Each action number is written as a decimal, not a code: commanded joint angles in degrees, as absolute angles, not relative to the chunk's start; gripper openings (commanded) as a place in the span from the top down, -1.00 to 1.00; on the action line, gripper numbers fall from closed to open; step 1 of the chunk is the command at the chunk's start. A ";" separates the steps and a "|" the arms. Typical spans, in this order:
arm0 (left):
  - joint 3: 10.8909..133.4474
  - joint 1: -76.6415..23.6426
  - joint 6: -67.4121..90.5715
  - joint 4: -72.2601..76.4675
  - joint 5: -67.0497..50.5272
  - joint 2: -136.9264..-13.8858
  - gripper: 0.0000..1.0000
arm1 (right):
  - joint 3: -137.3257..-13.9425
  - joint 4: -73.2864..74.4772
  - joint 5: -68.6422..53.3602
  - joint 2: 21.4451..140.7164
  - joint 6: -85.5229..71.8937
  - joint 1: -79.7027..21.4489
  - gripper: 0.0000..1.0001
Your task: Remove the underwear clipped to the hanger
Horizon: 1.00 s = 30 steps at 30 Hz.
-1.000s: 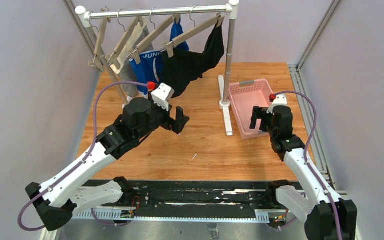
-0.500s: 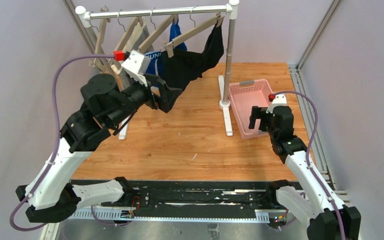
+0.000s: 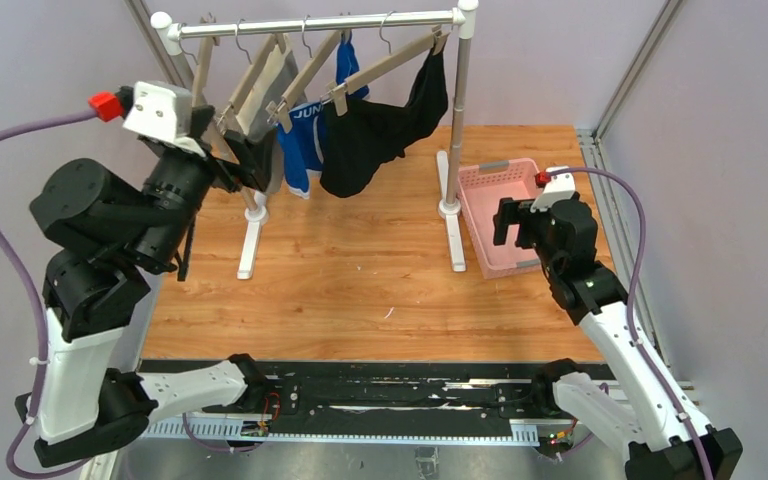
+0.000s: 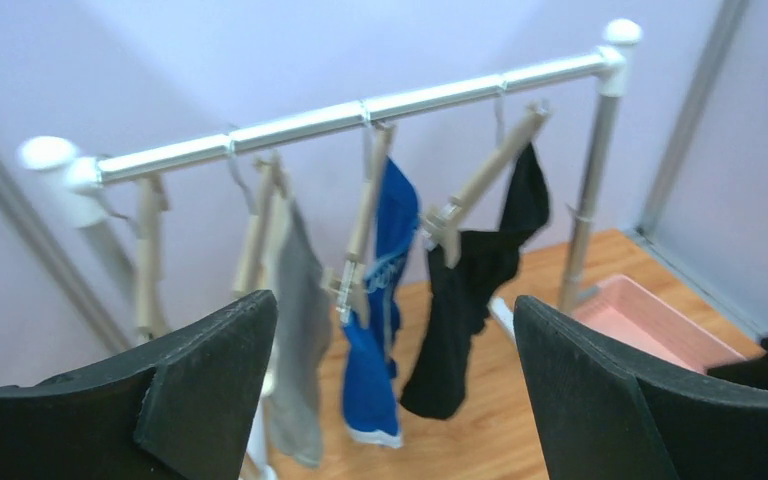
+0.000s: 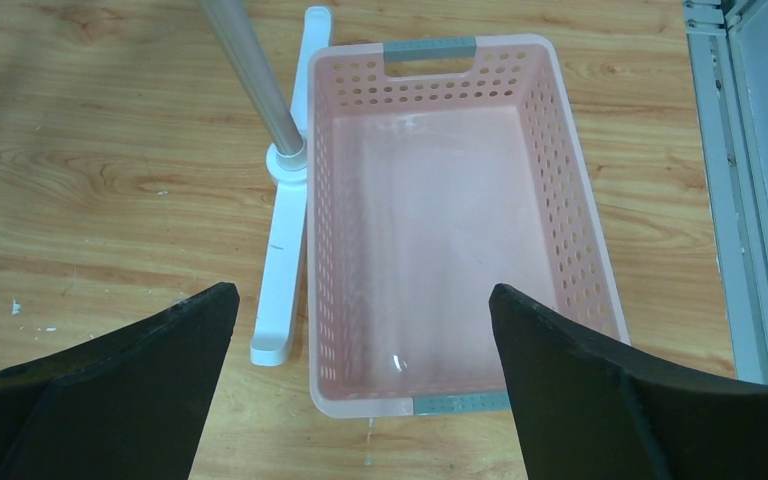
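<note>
Grey briefs [image 4: 305, 330] at 9 o'clock of released left end effector [image 4: 390, 310]; risk of catching blue briefs [image 4: 370, 385] too, unhooking hanger [image 4: 258, 228].

Grey briefs [image 4: 305, 320], blue lettered briefs [image 4: 372, 380], black briefs [image 4: 442, 345] — all hanging limp, clipped side by side.

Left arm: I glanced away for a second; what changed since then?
The left gripper rose and swung left from mid-table toward the grey briefs, jaws open, empty. Unchanged: right gripper open over the pink basket; blue briefs and black briefs clipped, like the grey.
</note>
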<state>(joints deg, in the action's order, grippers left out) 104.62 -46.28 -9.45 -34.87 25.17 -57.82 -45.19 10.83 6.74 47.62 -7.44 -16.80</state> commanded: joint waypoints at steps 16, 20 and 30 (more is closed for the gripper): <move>130.65 -15.13 -5.21 -49.57 4.81 -81.98 -0.96 | -53.10 16.40 13.11 50.83 -3.78 -26.00 -0.98; 128.53 -11.69 -3.68 -47.91 1.38 -81.34 -0.96 | -52.53 16.30 13.02 51.47 -4.02 -26.42 -0.99; 121.98 -7.90 -1.86 -43.08 -1.87 -80.38 -0.87 | -51.70 16.26 13.84 52.54 -4.46 -28.41 -0.98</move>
<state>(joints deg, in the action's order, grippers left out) 124.40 -8.99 -2.48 -46.19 -0.30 -80.79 -51.81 15.38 12.29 52.42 -4.69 -26.83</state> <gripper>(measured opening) 0.948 0.993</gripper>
